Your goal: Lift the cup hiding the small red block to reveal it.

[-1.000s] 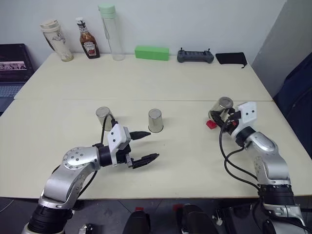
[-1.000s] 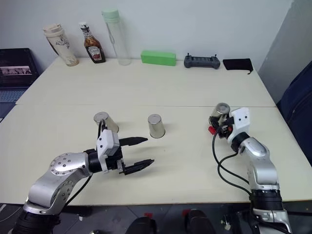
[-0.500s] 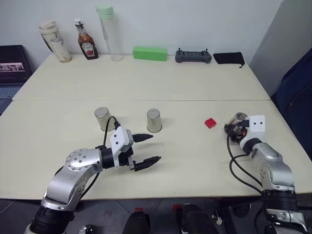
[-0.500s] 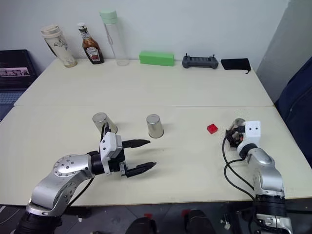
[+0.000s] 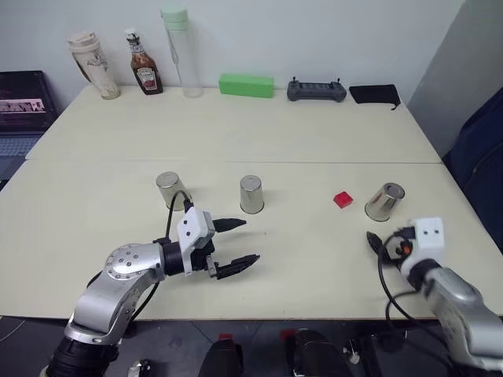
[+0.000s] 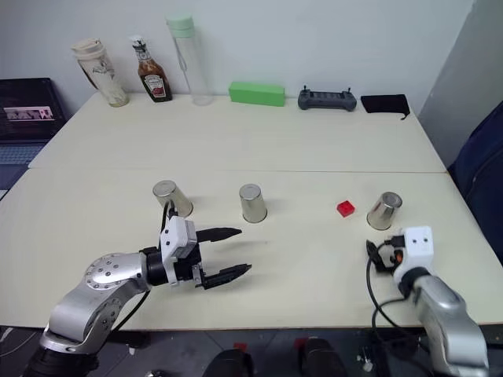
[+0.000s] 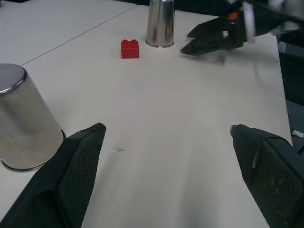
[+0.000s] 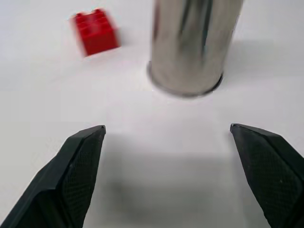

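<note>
The small red block (image 5: 343, 199) lies uncovered on the table, right of centre. Just to its right a silver cup (image 5: 384, 202) stands mouth down, free of any grip. My right gripper (image 8: 166, 127) is open and empty, drawn back towards the near table edge, with that cup (image 8: 192, 45) and the block (image 8: 96, 31) ahead of its fingers. Two more silver cups stand mouth down: one in the middle (image 5: 251, 194), one to the left (image 5: 169, 189). My left gripper (image 5: 251, 240) hovers open and empty just in front of those two cups.
Along the far edge stand a beige tumbler (image 5: 93, 65), a ketchup bottle (image 5: 146, 62), a tall clear bottle (image 5: 179, 52), a green box (image 5: 246, 85), a controller (image 5: 315, 90) and a black pouch (image 5: 374, 93). A laptop (image 5: 22, 102) sits at the far left.
My right gripper carried the lifted cup off the red block, set it down to the block's right, opened and pulled back towards the near edge. The left arm stayed still.
</note>
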